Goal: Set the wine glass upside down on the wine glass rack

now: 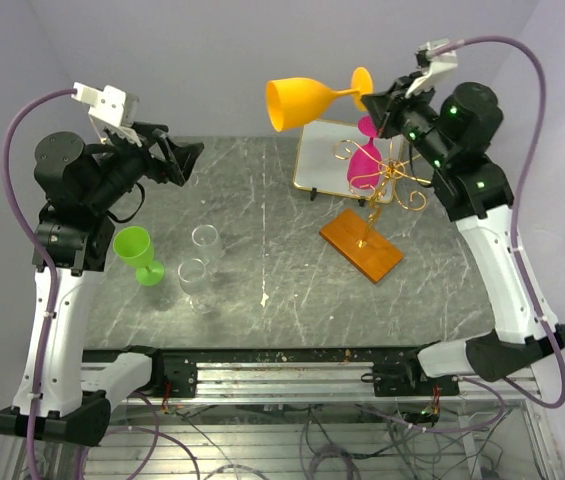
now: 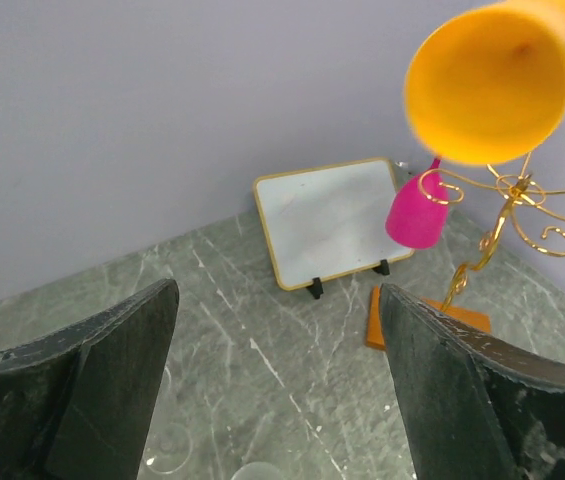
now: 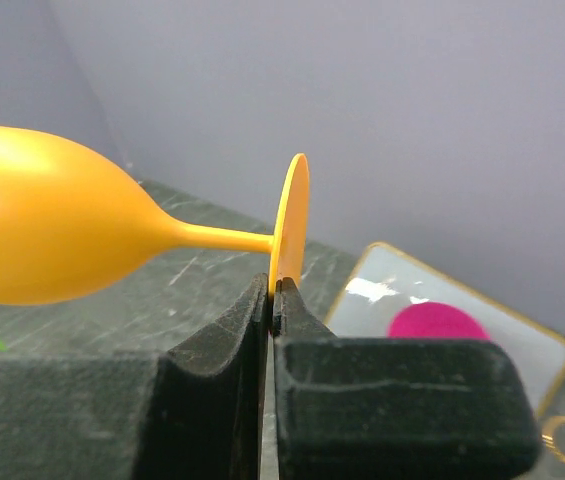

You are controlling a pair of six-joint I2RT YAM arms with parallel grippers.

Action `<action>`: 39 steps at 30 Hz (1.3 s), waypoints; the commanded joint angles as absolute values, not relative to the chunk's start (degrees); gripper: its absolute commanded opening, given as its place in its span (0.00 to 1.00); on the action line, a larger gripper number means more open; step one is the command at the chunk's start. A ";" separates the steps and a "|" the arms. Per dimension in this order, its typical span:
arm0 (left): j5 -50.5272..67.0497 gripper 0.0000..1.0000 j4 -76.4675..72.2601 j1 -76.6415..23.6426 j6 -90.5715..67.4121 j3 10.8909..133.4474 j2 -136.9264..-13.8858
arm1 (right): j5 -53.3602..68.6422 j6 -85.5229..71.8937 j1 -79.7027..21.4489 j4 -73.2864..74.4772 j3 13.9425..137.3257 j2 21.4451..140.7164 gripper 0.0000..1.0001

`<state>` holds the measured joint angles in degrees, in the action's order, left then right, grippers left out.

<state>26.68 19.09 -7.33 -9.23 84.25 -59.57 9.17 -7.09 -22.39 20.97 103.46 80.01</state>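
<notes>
orange glass held sideways, up by the rack

nearest the arms' bases, well left of the rack (image 1: 387,185), two clear glasses (image 1: 205,243) stand upright close together on the table (image 1: 262,230). a green glass (image 1: 134,250) stands upright just beside them, farther left from the rack.

the rack's wooden base (image 1: 362,245) lies flat on the table, and its thin gold post rises from it into curled arms.

far left of the rack, at about its depth, the left gripper (image 1: 177,160) hangs above the table with its fingers (image 2: 112,380) wide apart and nothing between them. its wrist camera looks across toward the rack.

a pink glass (image 1: 364,160) hangs upside down from an arm on the rack's left side, bowl opening downward. just behind the rack and a little left, a gold-framed panel (image 1: 317,150) stands tilted back on small black feet.

farthest back, above the rack, the right gripper (image 1: 374,100) has its fingers (image 3: 212,340) pressed together on the rim of the orange glass's foot. the orange glass (image 1: 297,102) lies on its side in the air, stem level, with the foot toward the rack and the bowl pointing away to the rack's left. it is higher than the pink glass and touches neither the rack nor the table.
</notes>
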 commanded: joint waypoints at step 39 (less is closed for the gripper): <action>23.69 0.97 25.65 -7.47 3.89 76.90 -52.09 | -40.07 56.46 -5.22 -3.63 91.05 79.19 0.00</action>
<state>22.33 25.26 -7.33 2.70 76.38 -52.77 -39.77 45.93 -5.52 5.69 93.43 78.59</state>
